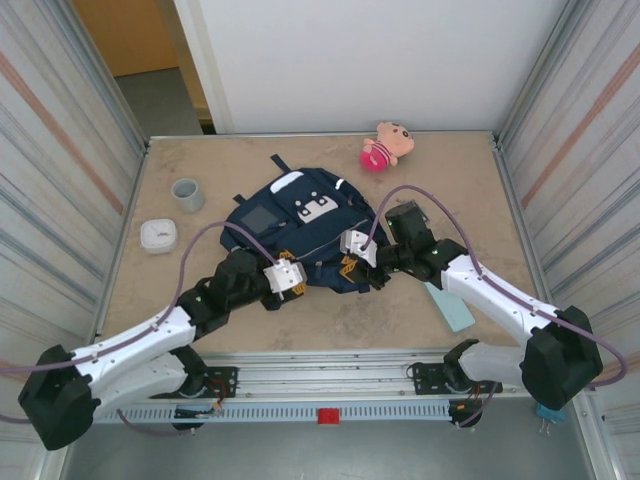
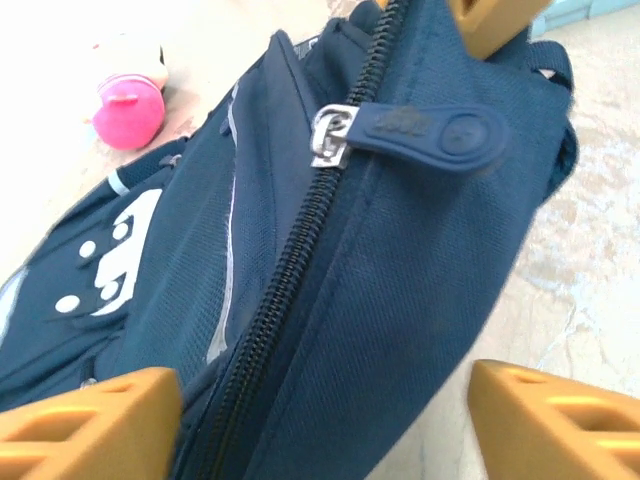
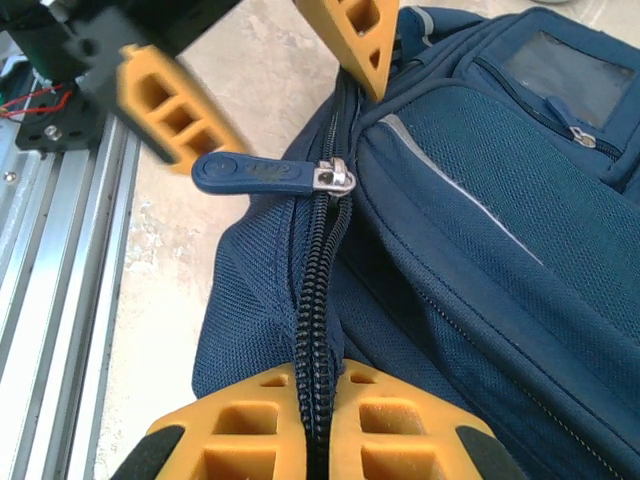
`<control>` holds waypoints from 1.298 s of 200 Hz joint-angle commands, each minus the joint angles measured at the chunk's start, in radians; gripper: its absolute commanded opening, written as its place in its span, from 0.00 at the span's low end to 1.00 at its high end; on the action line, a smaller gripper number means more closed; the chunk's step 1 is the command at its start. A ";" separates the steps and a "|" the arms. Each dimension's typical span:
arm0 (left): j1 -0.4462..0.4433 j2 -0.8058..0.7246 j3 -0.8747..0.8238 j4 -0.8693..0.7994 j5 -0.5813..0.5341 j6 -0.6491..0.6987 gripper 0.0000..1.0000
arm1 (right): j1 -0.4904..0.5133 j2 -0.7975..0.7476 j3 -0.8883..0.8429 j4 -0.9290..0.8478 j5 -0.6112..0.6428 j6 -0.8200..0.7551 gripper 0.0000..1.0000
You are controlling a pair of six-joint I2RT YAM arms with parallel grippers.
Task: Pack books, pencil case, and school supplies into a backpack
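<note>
The backpack (image 1: 300, 225) is navy blue with thin pale trim lines, a white patch (image 1: 318, 208) dotted with dark holes, and a grey panel (image 1: 262, 215) on its front. Its zipper (image 3: 318, 300) has black teeth, a silver slider (image 3: 333, 178) and a navy pull tab (image 3: 250, 173). The left end effector (image 2: 325, 420) and right end effector (image 3: 318, 400) have orange-yellow fingers. The left arm (image 1: 140, 345) and right arm (image 1: 500, 300) are white and black, with dull purple cables (image 1: 190, 250). The plush toy (image 1: 385, 145) is pink and tan. The cup (image 1: 187, 194) is grey, the rounded box (image 1: 158, 235) white, the pencil case (image 1: 452, 305) pale teal. The surface (image 1: 450, 190) is mottled tan.
</note>
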 commanded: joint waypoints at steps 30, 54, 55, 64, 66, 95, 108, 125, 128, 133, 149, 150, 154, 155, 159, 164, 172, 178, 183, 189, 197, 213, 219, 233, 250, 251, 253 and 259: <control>0.020 0.063 -0.003 0.107 0.064 0.011 0.22 | -0.001 -0.073 0.006 0.085 -0.030 0.052 0.01; 0.021 0.063 -0.045 0.186 0.079 0.005 0.08 | -0.001 -0.084 -0.012 0.092 -0.021 0.085 0.04; 0.020 0.063 -0.047 0.191 0.079 0.005 0.08 | 0.000 -0.085 -0.013 0.092 -0.020 0.088 0.05; 0.020 0.060 -0.069 0.232 0.081 0.002 0.06 | 0.002 -0.091 -0.019 0.090 -0.009 0.105 0.12; 0.021 0.061 -0.073 0.241 0.081 0.002 0.06 | 0.003 -0.091 -0.020 0.089 -0.003 0.113 0.14; 0.019 0.058 -0.117 0.329 0.083 -0.005 0.05 | 0.079 -0.139 -0.012 0.024 0.183 0.207 0.52; 0.020 0.058 -0.122 0.337 0.099 -0.010 0.05 | 0.140 -0.174 -0.005 -0.004 0.283 0.258 0.57; 0.018 0.057 -0.128 0.345 0.120 -0.018 0.04 | 0.237 -0.207 -0.017 -0.001 0.373 0.281 0.64; 0.018 0.057 -0.130 0.346 0.122 -0.020 0.04 | 0.258 -0.207 -0.024 0.001 0.392 0.276 0.65; 0.017 0.056 -0.132 0.350 0.127 -0.024 0.03 | 0.290 -0.228 -0.035 0.010 0.427 0.268 0.66; 0.017 0.048 -0.140 0.360 0.141 -0.033 0.02 | 0.365 -0.242 -0.074 0.059 0.524 0.211 0.67; 0.018 0.049 -0.141 0.360 0.142 -0.034 0.02 | 0.368 -0.242 -0.077 0.061 0.528 0.207 0.67; 0.018 0.046 -0.141 0.362 0.144 -0.035 0.02 | 0.377 -0.242 -0.088 0.076 0.542 0.191 0.67; 0.018 0.046 -0.142 0.363 0.144 -0.036 0.02 | 0.378 -0.242 -0.091 0.080 0.545 0.187 0.67; 0.017 0.042 -0.144 0.362 0.148 -0.037 0.02 | 0.384 -0.239 -0.100 0.098 0.555 0.170 0.67; 0.018 0.039 -0.144 0.361 0.151 -0.038 0.02 | 0.390 -0.237 -0.113 0.119 0.568 0.149 0.67; 0.017 0.031 -0.143 0.356 0.154 -0.039 0.02 | 0.397 -0.234 -0.136 0.166 0.584 0.108 0.67; 0.017 0.026 -0.144 0.353 0.153 -0.039 0.02 | 0.402 -0.234 -0.158 0.210 0.596 0.076 0.67; 0.017 0.022 -0.145 0.353 0.151 -0.040 0.02 | 0.402 -0.234 -0.177 0.251 0.599 0.047 0.67; 0.019 0.017 -0.146 0.353 0.148 -0.040 0.02 | 0.403 -0.233 -0.203 0.299 0.594 0.010 0.67; 0.017 0.010 -0.150 0.356 0.145 -0.043 0.01 | 0.403 -0.232 -0.239 0.375 0.586 -0.033 0.67; 0.017 0.000 -0.155 0.357 0.146 -0.049 0.01 | 0.403 -0.219 -0.275 0.492 0.581 -0.084 0.67; 0.018 -0.004 -0.156 0.357 0.147 -0.053 0.01 | 0.404 -0.193 -0.274 0.509 0.582 -0.096 0.67; 0.017 -0.010 -0.157 0.353 0.148 -0.057 0.01 | 0.409 -0.159 -0.267 0.533 0.593 -0.116 0.66; 0.020 -0.011 -0.160 0.354 0.149 -0.062 0.01 | 0.421 -0.133 -0.270 0.577 0.603 -0.136 0.66; 0.018 -0.011 -0.160 0.355 0.149 -0.062 0.00 | 0.421 -0.131 -0.270 0.578 0.603 -0.137 0.66; 0.017 -0.012 -0.160 0.356 0.149 -0.063 0.00 | 0.422 -0.127 -0.270 0.585 0.605 -0.137 0.66; 0.017 -0.010 -0.160 0.356 0.151 -0.066 0.00 | 0.425 -0.117 -0.270 0.599 0.608 -0.140 0.66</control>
